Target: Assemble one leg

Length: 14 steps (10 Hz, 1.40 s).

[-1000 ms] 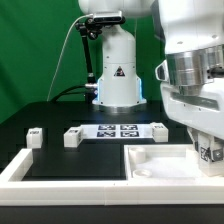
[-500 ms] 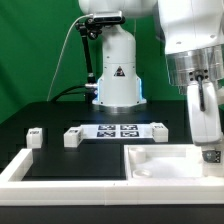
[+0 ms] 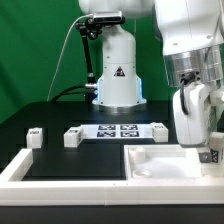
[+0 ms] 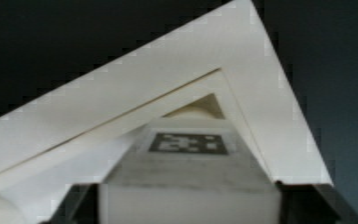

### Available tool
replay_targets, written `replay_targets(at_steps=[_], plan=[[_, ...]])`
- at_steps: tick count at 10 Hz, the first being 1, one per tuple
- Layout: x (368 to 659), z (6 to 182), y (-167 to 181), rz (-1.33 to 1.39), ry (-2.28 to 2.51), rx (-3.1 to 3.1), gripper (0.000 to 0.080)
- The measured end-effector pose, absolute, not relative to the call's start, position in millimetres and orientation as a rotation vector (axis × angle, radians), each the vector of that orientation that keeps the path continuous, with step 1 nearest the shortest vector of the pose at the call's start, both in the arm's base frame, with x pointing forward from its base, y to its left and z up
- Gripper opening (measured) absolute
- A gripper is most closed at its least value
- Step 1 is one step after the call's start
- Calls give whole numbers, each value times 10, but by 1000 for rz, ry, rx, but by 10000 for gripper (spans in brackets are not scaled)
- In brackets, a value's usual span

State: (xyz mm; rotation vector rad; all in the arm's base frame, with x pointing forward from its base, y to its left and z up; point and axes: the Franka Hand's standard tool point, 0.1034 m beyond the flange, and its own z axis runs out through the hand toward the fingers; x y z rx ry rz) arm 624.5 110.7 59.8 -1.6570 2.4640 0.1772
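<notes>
My gripper (image 3: pixel 208 148) hangs at the exterior view's right, over the right corner of the large white tray-like part (image 3: pixel 150 165). It is opening around a leg (image 3: pixel 211 156), a small white block whose black-and-white tag faces the camera. In the wrist view the leg (image 4: pixel 188 165) sits between the two dark fingers (image 4: pixel 78 205) of the gripper (image 4: pixel 186 205), tag up, pointing into the tray's white corner (image 4: pixel 194 70). Three more legs lie on the black table: one at far left (image 3: pixel 35 137), one beside it (image 3: pixel 72 137), one right of centre (image 3: pixel 158 130).
The marker board (image 3: pixel 120 130) lies flat between the middle legs. A white raised border (image 3: pixel 20 170) runs along the front left of the table. The arm's white base (image 3: pixel 117 70) stands at the back centre, before a green backdrop.
The wrist has turned over the tray's right corner and the arm's housing has shifted slightly. The leg stays low at the same corner. The other legs have not moved.
</notes>
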Motion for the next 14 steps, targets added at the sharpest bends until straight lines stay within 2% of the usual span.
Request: replay_targets(at_steps=[1, 2, 8, 11, 14], plan=[[6256, 611, 1090, 174, 2421, -1713, 563], [6248, 620, 1092, 192, 2383, -1775, 632], [6244, 677, 1190, 134, 1665, -2492, 649], [6245, 687, 1201, 95, 1084, -2863, 649], [6291, 678, 1155, 76, 702, -2979, 649]])
